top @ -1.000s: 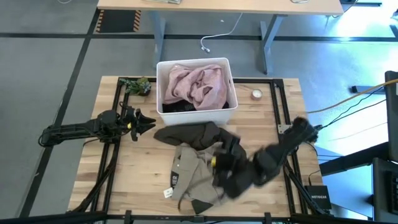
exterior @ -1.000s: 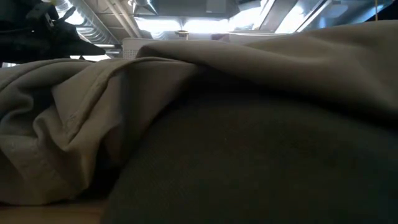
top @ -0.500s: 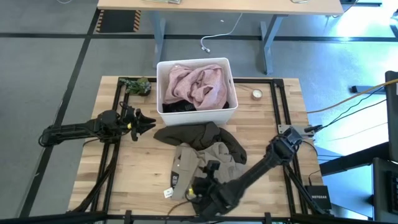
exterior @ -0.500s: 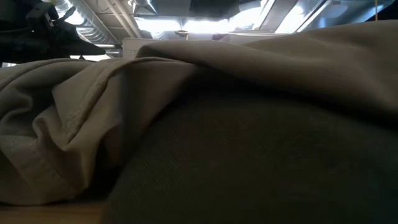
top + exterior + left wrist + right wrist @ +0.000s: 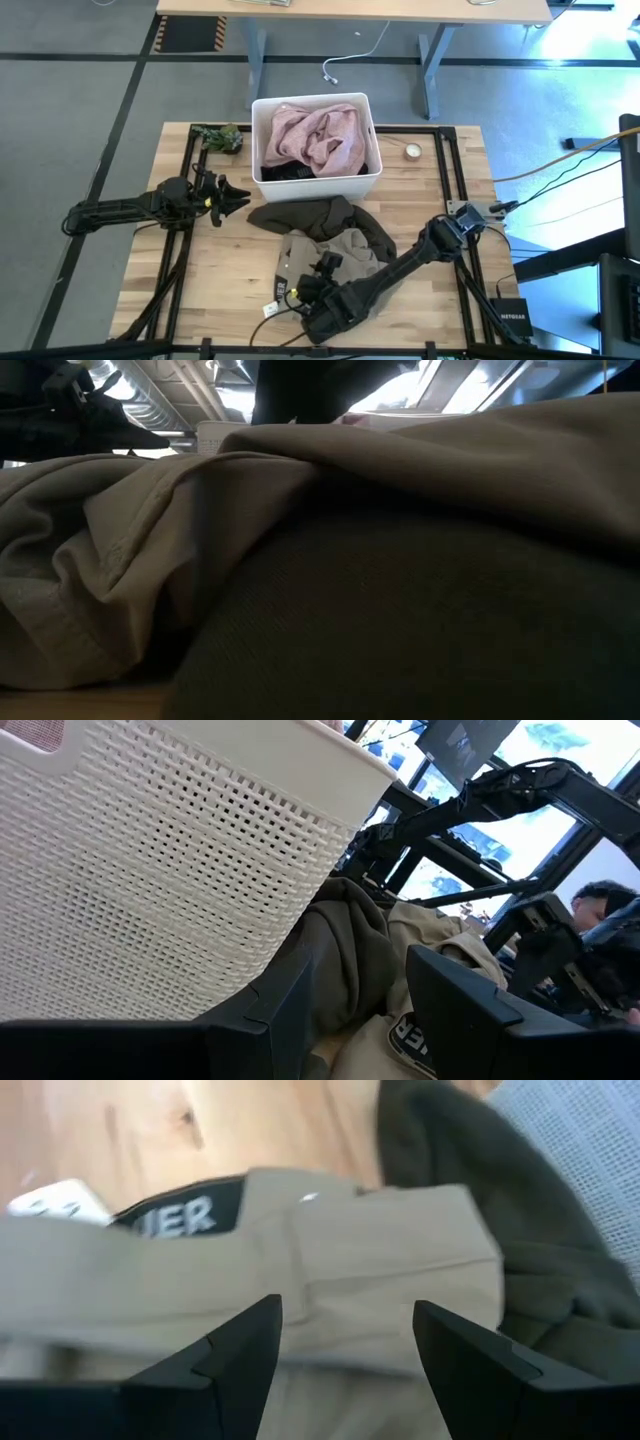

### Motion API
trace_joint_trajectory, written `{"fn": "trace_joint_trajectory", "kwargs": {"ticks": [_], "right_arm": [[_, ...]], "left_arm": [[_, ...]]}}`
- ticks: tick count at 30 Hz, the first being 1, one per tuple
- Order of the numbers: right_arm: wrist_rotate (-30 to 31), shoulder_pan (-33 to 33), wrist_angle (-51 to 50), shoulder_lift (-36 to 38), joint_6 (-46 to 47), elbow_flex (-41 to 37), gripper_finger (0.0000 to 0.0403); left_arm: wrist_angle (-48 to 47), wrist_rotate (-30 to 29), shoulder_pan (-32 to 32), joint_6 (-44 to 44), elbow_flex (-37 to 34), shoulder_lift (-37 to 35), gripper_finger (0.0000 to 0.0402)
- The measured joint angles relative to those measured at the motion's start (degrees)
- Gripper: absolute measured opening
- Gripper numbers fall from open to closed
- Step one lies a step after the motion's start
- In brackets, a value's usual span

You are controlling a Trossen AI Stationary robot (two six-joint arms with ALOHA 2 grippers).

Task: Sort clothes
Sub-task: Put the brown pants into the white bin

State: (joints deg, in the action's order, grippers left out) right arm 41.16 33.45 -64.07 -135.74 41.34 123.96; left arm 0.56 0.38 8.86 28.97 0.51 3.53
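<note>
Pale wooden tabletop (image 5: 200, 260) planks are carrying a white rectangular plastic bin with perforated walls (image 5: 370, 180) at the far middle, and a crumpled dusty pink fabric garment (image 5: 315, 138) is filling it, with a strip of black cloth (image 5: 285, 172) showing along its near inside edge. Just in front of the bin, a dark olive-brown soft garment (image 5: 330, 215) is lying spread, and a grey-khaki garment with a white tag (image 5: 345, 248) is lying against its near side, the tag (image 5: 270, 310) reaching toward the front edge.

Reaching low across from the right side, the right gripper (image 5: 300, 293) is hovering over the near end of the grey-khaki garment; in the right wrist view its jaws are standing wide apart with the khaki fabric (image 5: 340, 1280) beneath them, probably not yet touching, though the fabric there is blurred.

At the tabletop's left edge the left gripper (image 5: 235, 197) is waiting, pointing toward the bin, jaws parted with nothing between them. Beside the bin's left far corner a small green object (image 5: 222, 137) is sitting.
</note>
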Motion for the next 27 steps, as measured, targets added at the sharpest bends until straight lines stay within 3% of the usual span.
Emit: {"fn": "trace_joint_trajectory", "kwargs": {"ticks": [7,12,16,21,24,27], "right_arm": [[-7.50,-0.05,-1.24,0.35,-2.61,0.01,0.0243],[-6.04,-1.88,-6.51,0.39,-1.66,0.02,0.0243],[-3.20,-3.69,-4.86,0.46,-1.05,0.02,0.0243],[-7.80,-5.91,-1.30,-1.58,0.39,-0.51,0.0243],[-6.70,-5.85,-1.44,-3.05,0.41,-2.57,0.0225],[-5.58,-5.51,-0.92,-2.98,0.46,-4.89,0.0173]], "left_arm": [[0.02,0.00,0.00,0.00,0.00,-0.02,0.0157],[0.02,0.00,0.00,0.02,0.00,-0.01,0.0157],[0.02,0.00,0.00,0.02,0.00,-0.02,0.0157],[0.02,0.01,0.00,0.04,0.00,-0.02,0.0157],[0.02,0.00,0.00,0.03,0.00,-0.02,0.0157],[0.02,0.00,0.00,0.04,0.00,-0.02,0.0157]]}}
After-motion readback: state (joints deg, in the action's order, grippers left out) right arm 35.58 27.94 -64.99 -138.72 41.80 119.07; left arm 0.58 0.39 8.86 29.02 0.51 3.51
